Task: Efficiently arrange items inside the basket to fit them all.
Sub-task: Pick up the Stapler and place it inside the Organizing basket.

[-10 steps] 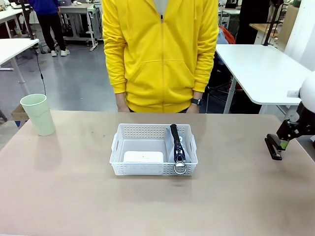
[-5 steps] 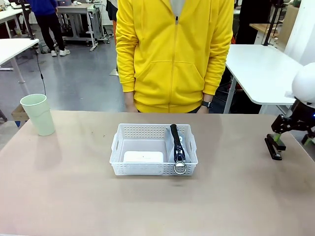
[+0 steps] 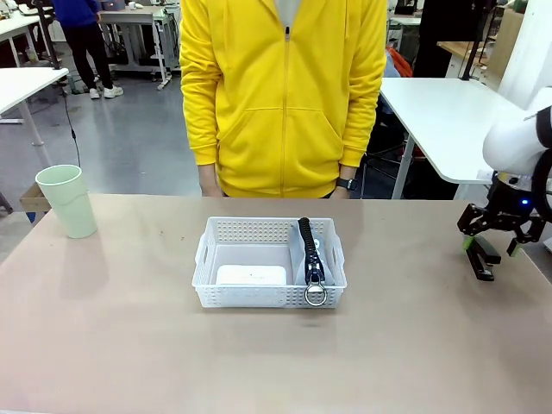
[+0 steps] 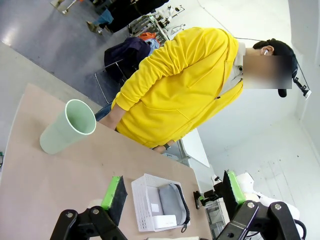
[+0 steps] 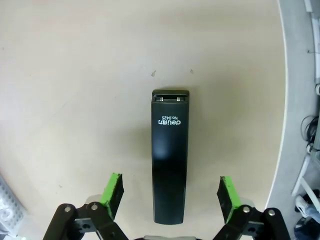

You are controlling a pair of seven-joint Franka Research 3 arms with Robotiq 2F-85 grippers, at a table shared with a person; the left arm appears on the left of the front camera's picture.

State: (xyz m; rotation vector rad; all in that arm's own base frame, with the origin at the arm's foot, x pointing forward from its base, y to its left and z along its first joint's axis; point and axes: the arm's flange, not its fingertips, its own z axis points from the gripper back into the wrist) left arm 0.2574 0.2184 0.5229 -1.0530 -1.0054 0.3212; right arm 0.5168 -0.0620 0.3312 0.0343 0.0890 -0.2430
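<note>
Right gripper (image 5: 170,196) hovers released over black stapler (image 5: 170,165), far right; next: lower, clench, carry left to basket (image 3: 271,222).

I see a person in a yellow zipped hoodie (image 3: 285,95) standing at the far side of the beige surface (image 3: 129,345), with a dark watch (image 3: 345,182) on one wrist. Behind, at the right, is a white table (image 3: 457,121). Far back stands another person in blue (image 3: 82,26).

we see bare table (image 3: 414,336) around the stapler (image 5: 169,170); in the basket (image 3: 259,231), box (image 3: 251,275) and pouch (image 3: 310,255) leave only the far-left floor free.
</note>
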